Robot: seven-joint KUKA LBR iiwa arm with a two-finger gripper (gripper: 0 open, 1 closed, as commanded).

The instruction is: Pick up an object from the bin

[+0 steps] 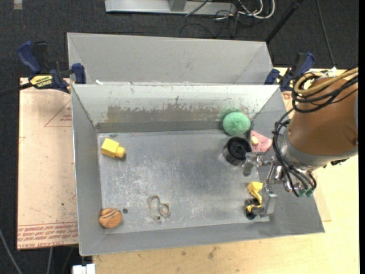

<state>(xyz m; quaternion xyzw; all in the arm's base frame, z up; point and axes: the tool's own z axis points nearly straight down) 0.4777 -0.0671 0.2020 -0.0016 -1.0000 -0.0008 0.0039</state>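
My gripper hangs low at the bin's right side, near the front right corner. Right under it lies a small yellow and black thing, partly hidden by the gripper. Just behind the gripper sit a black round cup-like thing and a pink piece. A green fuzzy ball rests against the back wall beyond them.
A yellow block lies at the left, an orange-brown ball in the front left corner, and a bent wire loop near the front middle. The arm with its orange cover and cables stands over the right rim.
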